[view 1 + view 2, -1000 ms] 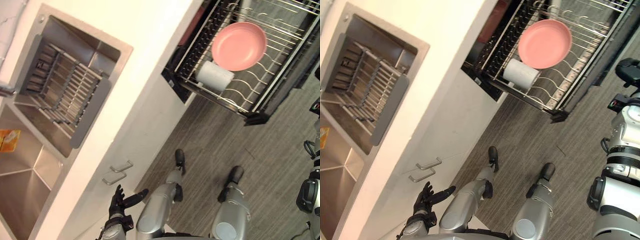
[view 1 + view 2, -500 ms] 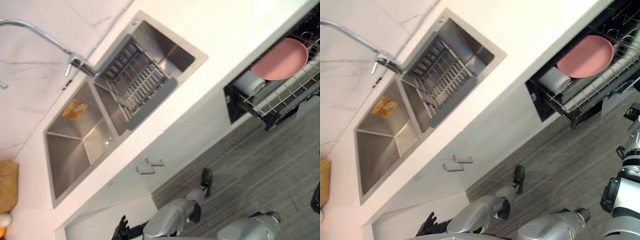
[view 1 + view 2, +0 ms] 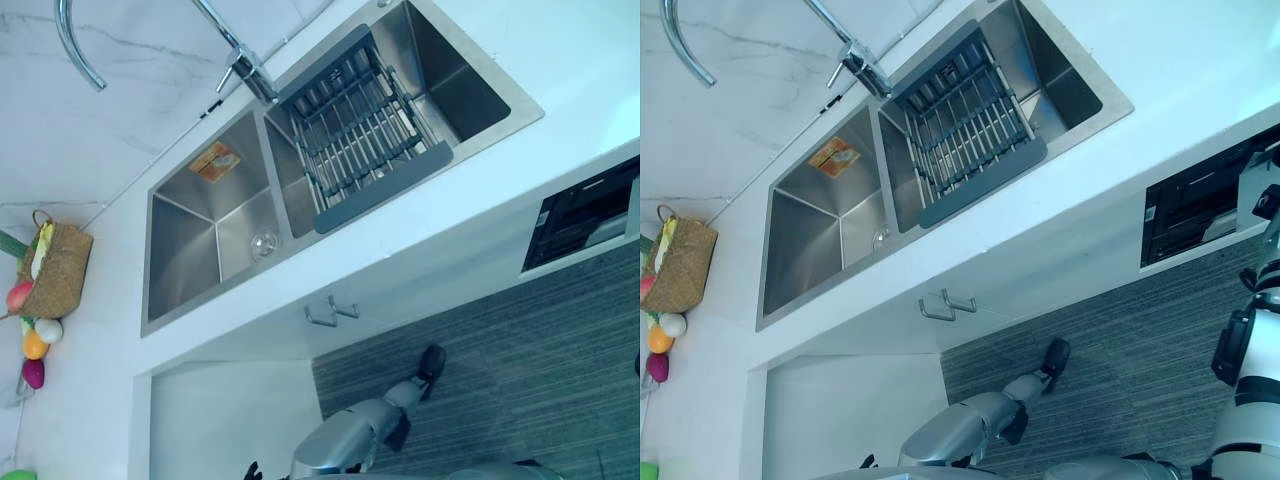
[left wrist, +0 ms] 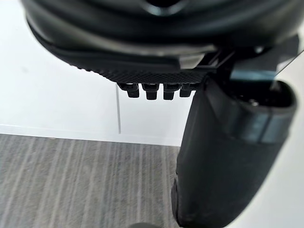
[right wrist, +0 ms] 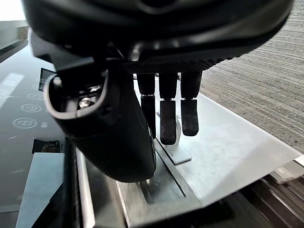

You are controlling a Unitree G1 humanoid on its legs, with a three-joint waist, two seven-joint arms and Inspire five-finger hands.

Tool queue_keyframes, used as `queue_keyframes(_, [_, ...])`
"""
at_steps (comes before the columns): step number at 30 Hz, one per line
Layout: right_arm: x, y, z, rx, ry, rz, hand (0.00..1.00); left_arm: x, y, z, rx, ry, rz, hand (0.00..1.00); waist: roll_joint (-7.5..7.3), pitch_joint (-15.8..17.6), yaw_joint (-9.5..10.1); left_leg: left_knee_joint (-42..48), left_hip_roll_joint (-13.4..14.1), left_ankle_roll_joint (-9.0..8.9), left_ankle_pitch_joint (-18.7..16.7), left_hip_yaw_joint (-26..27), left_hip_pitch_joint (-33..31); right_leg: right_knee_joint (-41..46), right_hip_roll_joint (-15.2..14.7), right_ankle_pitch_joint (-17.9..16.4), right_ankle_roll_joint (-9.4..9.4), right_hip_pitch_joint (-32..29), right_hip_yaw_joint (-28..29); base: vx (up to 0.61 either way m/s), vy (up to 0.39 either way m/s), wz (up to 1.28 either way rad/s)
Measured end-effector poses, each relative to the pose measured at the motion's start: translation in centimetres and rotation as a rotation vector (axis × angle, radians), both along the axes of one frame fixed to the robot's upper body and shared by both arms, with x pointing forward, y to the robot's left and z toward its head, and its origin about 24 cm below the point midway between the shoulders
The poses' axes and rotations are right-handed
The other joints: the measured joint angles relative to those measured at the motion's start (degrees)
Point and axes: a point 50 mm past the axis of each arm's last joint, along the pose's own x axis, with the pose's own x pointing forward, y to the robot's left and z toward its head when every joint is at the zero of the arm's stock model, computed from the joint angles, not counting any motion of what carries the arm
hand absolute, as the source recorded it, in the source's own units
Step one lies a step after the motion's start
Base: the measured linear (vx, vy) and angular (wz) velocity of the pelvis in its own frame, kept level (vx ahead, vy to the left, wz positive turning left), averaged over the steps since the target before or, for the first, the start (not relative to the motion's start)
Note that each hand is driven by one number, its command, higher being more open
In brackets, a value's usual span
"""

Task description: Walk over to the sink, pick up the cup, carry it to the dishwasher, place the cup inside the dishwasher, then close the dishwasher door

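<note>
Left hand [image 4: 156, 71] hung loose, holding nothing, right hand at the dishwasher door

White counter [image 3: 480, 190] ran across the head views with the double sink [image 3: 215, 235] set into it. A grey drain rack [image 3: 365, 140] sat in the basin nearer the dishwasher [image 3: 585, 210] — its dark opening showed under the counter's edge. Left fingers [image 4: 151, 90] pointed at a white cabinet front [image 4: 57, 95]; right fingers [image 5: 190, 118] stretched straight over a pale panel [image 5: 228, 147]. A woven basket [image 3: 55, 270] stood on the counter near the sink's bare basin

Left hand [image 4: 142, 52] and right hand [image 5: 156, 33] — matt black, ribbed palms, thick thumbs.
</note>
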Motion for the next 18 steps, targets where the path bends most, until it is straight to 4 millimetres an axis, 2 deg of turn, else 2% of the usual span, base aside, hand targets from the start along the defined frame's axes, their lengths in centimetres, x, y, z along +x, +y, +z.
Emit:
queue_keyframes(1, [0.3, 0.3, -0.6, 0.010, 0.007, 0.015, 1.00, 0.0, 0.0, -0.1, -0.002, 0.005, 0.000, 1.00, -0.20, 0.16, 0.44, 0.00, 0.97, -0.36, -0.25, 0.59, 0.12, -0.81, 1.01, 0.41, -0.13, -0.33, 0.80, -0.02, -0.051, -0.46])
queue_keyframes(3, [0.4, 1.4, -3.4, 0.034, -0.041, 0.083, 1.00, 0.5, 0.4, -0.1, 0.003, 0.000, 0.028, 1.00, -1.84, 0.70, 1.26, 0.00, 2.96, -0.71, -0.44, 1.58, 0.60, -2.75, 3.40, 0.99, -0.22, -0.52, 2.33, 0.01, -0.081, -0.42])
queue_keyframes(4, [0.4, 2.4, -5.4, 0.047, -0.066, 0.114, 1.00, 0.6, 0.7, -0.1, 0.008, -0.002, 0.049, 1.00, -3.23, 0.68, 1.34, 0.01, 3.77, -0.99, -0.60, 2.14, 0.56, -3.42, 4.33, 1.10, -0.45, -0.78, 2.98, 0.05, -0.149, -0.32])
queue_keyframes(5, [0.2, 4.2, -9.3, 0.086, -0.059, 0.155, 1.00, 0.6, 1.2, -0.1, 0.018, 0.002, 0.071, 1.00, -6.01, 0.41, 1.26, 0.03, 4.76, -1.09, -0.64, 4.39, 0.58, -4.88, 5.74, 1.27, -0.73, -0.91, 3.69, 0.06, -0.149, -0.29])
queue_keyframes(6, [-0.5, 5.1, -12.3, 0.135, -0.018, 0.160, 1.00, 0.8, 1.6, -0.1, 0.028, -0.002, 0.079, 1.00, -7.98, -0.01, 1.26, 0.05, 5.28, -1.10, -0.64, 6.18, 0.59, -6.28, 6.75, 1.39, -0.92, -0.77, 4.34, 0.06, -0.114, -0.22])
queue_keyframes(7, [-1.0, 5.9, -14.4, 0.175, 0.013, 0.164, 1.00, 0.9, 1.8, -0.1, 0.039, -0.005, 0.088, 1.00, -9.31, -0.08, 1.36, 0.05, 5.71, -1.12, -0.65, 7.21, 0.65, -7.39, 7.53, 1.58, -1.20, -0.67, 4.73, 0.06, -0.083, -0.22])
queue_keyframes(9, [-3.7, 10.4, -22.3, 0.353, 0.122, 0.184, 1.00, 1.9, 2.9, 0.1, 0.079, -0.023, 0.124, 1.00, -13.85, 0.49, 1.43, 0.04, 8.47, -2.14, -1.43, 10.37, 1.69, -13.41, 11.96, 3.41, -2.16, 0.39, 7.69, 0.04, -0.078, -0.43])
queue_keyframes(10, [-4.6, 11.5, -24.0, 0.397, 0.146, 0.183, 1.00, 2.2, 3.0, 0.1, 0.077, -0.024, 0.146, 1.00, -14.77, 0.47, 1.43, 0.04, 9.19, -2.45, -1.66, 10.78, 1.70, -14.79, 13.11, 4.03, -2.42, 0.48, 8.40, 0.00, -0.071, -0.59])
queue_keyframes(11, [-6.8, 13.3, -27.0, 0.466, 0.202, 0.175, 1.00, 2.6, 3.4, 0.1, 0.082, -0.021, 0.185, 1.00, -16.07, 0.67, 1.45, 0.01, 10.65, -2.98, -2.10, 12.15, 1.76, -17.17, 15.00, 5.11, -2.88, 0.45, 9.75, -0.03, -0.060, -0.62])
queue_keyframes(12, [-9.2, 14.3, -29.3, 0.521, 0.253, 0.140, 1.00, 2.7, 3.9, 0.1, 0.088, -0.011, 0.200, 1.00, -16.64, 0.81, 1.38, -0.09, 11.72, -3.07, -2.22, 13.13, 1.67, -18.85, 16.31, 6.02, -3.28, 0.10, 11.01, -0.05, -0.040, -0.59])
queue_keyframes(13, [-10.5, 14.6, -30.2, 0.547, 0.277, 0.113, 1.00, 2.8, 4.0, 0.1, 0.088, -0.015, 0.216, 1.00, -16.73, 0.86, 1.21, -0.26, 12.11, -3.09, -2.29, 13.40, 1.53, -19.53, 16.75, 6.34, -3.41, -0.15, 11.41, -0.10, 0.022, -0.45])
queue_keyframes(14, [-13.1, 15.0, -31.9, 0.587, 0.331, 0.057, 1.00, 3.3, 4.5, 0.2, 0.087, -0.033, 0.254, 1.00, -16.99, 1.03, 0.92, -0.28, 12.81, -3.34, -2.53, 14.02, 1.24, -20.57, 17.63, 6.97, -3.78, -0.68, 12.08, -0.10, 0.036, -0.30])
queue_keyframes(15, [-14.3, 15.2, -32.6, 0.608, 0.353, 0.031, 1.00, 3.7, 4.7, 0.3, 0.089, -0.043, 0.267, 1.00, -17.05, 1.05, 1.00, -0.28, 13.18, -3.46, -2.66, 14.54, 1.12, -21.05, 17.99, 7.26, -3.98, -1.05, 12.42, -0.13, 0.042, -0.41])
queue_keyframes(17, [-18.2, 16.2, -34.7, 0.702, 0.417, -0.059, 1.00, 5.2, 6.1, 0.8, 0.096, -0.096, 0.334, 1.00, -18.28, 0.99, 1.05, -0.29, 14.22, -3.14, -2.94, 16.13, 0.12, -22.99, 19.41, 7.97, -4.31, -2.21, 13.76, -0.10, 0.039, -0.39])
queue_keyframes(18, [-19.1, 16.6, -35.1, 0.730, 0.426, -0.082, 1.00, 5.6, 6.4, 0.9, 0.100, -0.113, 0.346, 1.00, -18.86, 0.86, 1.05, -0.29, 14.38, -3.02, -3.03, 16.36, -0.20, -23.27, 19.60, 8.13, -4.38, -2.46, 13.82, -0.06, 0.033, -0.20])
